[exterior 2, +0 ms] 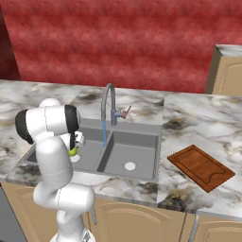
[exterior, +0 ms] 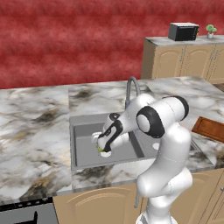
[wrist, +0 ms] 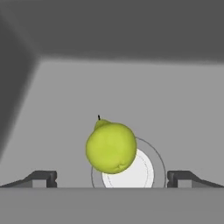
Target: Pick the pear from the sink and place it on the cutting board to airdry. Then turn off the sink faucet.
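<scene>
My pincer (wrist: pixel 112 178) is spread wide, its two fingertips (wrist: pixel 43 178) far apart at either side in the hand view, pinching nothing. Between them, and a little beyond, lies the pear (wrist: pixel 111 147), yellow-green with its short stem pointing away from me. It rests on the floor of the sink (wrist: pixel 175 100) and overlaps the far left edge of the white drain (wrist: pixel 136 174); neither fingertip touches it.

From the left base view, my pincer (exterior: pixel 103 148) reaches down into the left basin, with a sliver of the pear (exterior: pixel 100 150) showing just beneath it. In the right base view the pear (exterior 2: pixel 73 151) peeks out green beside my arm, over that basin's drain (exterior 2: pixel 74 158).

The faucet (exterior 2: pixel 109 105) stands behind the divider between the two basins, and a thin blue stream (exterior 2: pixel 104 133) falls from its spout. Its small handle (exterior 2: pixel 125 112) sticks out to the right.

The board (exterior 2: pixel 200 167) lies on the marble surface (exterior 2: pixel 189 118) to the right of the sink, well apart from the pear.
</scene>
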Available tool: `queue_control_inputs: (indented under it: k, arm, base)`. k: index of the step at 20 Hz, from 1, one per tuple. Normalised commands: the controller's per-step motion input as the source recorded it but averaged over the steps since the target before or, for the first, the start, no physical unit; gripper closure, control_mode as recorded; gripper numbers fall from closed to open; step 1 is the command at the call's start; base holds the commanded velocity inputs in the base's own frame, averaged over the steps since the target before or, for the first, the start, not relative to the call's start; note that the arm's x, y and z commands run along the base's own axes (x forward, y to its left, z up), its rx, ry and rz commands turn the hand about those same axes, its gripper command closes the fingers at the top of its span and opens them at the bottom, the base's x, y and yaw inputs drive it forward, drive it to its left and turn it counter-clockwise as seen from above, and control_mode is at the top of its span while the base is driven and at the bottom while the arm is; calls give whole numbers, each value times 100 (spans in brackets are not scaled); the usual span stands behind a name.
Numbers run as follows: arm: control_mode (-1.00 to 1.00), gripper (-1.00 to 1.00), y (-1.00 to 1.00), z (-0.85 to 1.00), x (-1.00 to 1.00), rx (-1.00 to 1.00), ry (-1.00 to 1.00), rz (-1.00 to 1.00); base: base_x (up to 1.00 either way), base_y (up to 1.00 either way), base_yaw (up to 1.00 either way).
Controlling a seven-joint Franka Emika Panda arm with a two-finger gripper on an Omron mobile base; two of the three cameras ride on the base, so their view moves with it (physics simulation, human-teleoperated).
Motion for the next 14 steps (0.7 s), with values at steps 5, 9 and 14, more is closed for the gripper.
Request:
queue_control_inputs:
  k: [5, 9, 14]
  arm:
    - [-100, -100, 9, -18, 12, 0, 0, 0]
    - [-100, -100, 9, -18, 12, 0, 1, 0]
    - [-100, -100, 7, -18, 13, 0, 1, 0]
  base:
    - [0, 0, 0]
    - [0, 0, 0]
    - [0, 0, 0]
